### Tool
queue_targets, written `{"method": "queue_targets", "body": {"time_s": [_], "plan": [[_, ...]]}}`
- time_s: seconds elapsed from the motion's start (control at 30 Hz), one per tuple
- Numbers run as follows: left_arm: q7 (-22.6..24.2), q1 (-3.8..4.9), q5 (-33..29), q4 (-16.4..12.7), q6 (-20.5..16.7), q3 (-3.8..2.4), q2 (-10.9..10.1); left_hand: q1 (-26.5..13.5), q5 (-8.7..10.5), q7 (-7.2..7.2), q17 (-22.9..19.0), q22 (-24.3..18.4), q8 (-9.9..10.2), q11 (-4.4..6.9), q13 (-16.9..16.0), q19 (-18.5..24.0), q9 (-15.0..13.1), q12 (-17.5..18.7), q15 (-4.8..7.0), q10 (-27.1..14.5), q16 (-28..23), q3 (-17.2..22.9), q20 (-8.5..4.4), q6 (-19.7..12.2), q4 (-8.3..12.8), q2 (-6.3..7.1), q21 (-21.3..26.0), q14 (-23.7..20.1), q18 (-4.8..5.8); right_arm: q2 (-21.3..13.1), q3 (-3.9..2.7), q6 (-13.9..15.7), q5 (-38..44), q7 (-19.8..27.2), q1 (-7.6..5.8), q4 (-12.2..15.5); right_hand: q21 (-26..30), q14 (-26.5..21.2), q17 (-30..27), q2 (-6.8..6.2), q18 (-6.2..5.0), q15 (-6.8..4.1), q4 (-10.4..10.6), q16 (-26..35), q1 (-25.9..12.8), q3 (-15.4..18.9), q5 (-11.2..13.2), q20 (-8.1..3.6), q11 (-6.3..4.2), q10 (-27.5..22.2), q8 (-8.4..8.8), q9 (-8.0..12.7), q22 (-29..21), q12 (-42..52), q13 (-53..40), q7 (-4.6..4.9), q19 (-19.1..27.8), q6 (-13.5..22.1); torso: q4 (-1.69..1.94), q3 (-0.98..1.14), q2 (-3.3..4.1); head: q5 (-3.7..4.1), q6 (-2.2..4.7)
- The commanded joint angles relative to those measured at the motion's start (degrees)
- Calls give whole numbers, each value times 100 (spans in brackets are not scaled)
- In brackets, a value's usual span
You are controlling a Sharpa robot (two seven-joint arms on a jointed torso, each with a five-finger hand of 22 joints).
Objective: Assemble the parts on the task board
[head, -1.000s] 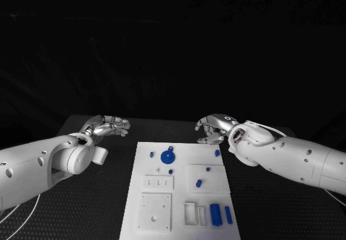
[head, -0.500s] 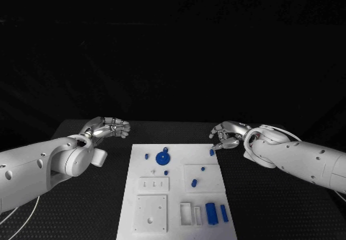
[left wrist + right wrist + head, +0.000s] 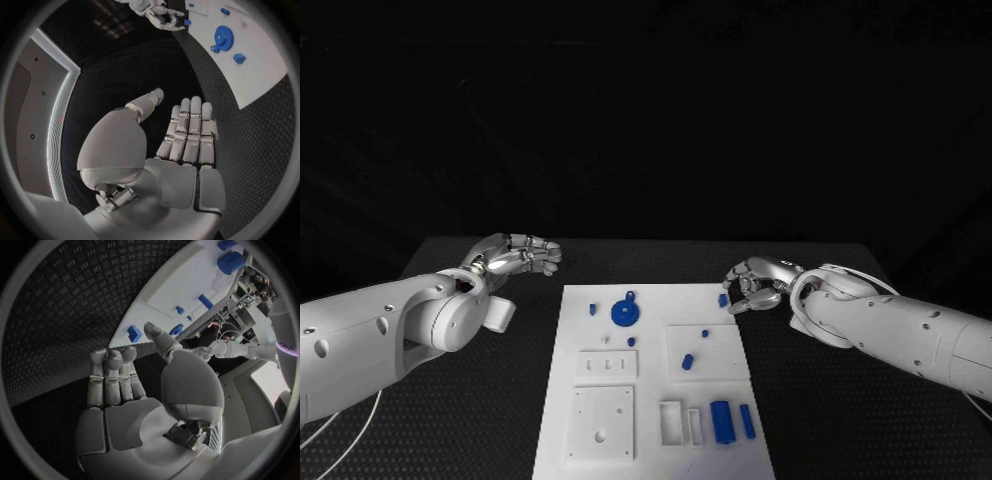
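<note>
The head camera looks down from above at the black table (image 3: 473, 420), with the white task board (image 3: 653, 390) at lower centre. Each wrist camera sits close behind its own open palm, the left hand (image 3: 184, 145) and the right hand (image 3: 115, 390). All three views share the board.
</note>
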State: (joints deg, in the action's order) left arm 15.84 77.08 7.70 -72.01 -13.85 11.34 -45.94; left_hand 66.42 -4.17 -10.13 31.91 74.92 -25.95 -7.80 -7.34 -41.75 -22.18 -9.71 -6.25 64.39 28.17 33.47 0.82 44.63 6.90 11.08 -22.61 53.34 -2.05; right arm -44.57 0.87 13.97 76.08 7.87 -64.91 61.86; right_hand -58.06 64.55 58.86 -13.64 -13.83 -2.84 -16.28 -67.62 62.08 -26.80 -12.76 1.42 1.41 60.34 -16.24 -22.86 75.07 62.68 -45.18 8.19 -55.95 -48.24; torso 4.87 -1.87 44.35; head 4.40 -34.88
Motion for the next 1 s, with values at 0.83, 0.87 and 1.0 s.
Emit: {"method": "queue_targets", "body": {"time_s": [0.83,0.87,1.0], "plan": [[41,-7,24,-18,114,-5,1,-27,33,-34,5,88,32,-6,12,-6,12,47,1,-60,-2,10,-29,-32,30,-39,17,4,-56,319,1,5,-58,146,187,-398,3,60,-23,316,-117,-71,160,-54,218,-412,889,-9,102,-887,-122,-8,46,52,67,48,-97,-380,8,-30,-11,-14,-70],[41,-7,24,-18,115,-5,0,-27,33,-34,5,88,32,-7,12,-6,12,47,1,-60,-2,10,-29,-32,30,-39,17,4,-56,337,1,-5,-58,147,191,-418,1,65,-23,313,-117,-73,169,-56,206,-417,881,-10,100,-882,-122,-7,47,54,68,46,-101,-382,8,-30,-11,-14,-70],[35,-7,26,-25,116,-5,-3,-29,33,-35,5,88,33,-7,12,-6,12,48,1,-61,-2,10,-29,-33,29,-39,18,4,-56,366,1,-9,-58,157,207,-464,-6,77,-23,328,-117,-79,186,-63,193,-439,864,-16,94,-868,-129,-6,50,58,71,40,-114,-398,0,-32,-16,-28,-87]]}}
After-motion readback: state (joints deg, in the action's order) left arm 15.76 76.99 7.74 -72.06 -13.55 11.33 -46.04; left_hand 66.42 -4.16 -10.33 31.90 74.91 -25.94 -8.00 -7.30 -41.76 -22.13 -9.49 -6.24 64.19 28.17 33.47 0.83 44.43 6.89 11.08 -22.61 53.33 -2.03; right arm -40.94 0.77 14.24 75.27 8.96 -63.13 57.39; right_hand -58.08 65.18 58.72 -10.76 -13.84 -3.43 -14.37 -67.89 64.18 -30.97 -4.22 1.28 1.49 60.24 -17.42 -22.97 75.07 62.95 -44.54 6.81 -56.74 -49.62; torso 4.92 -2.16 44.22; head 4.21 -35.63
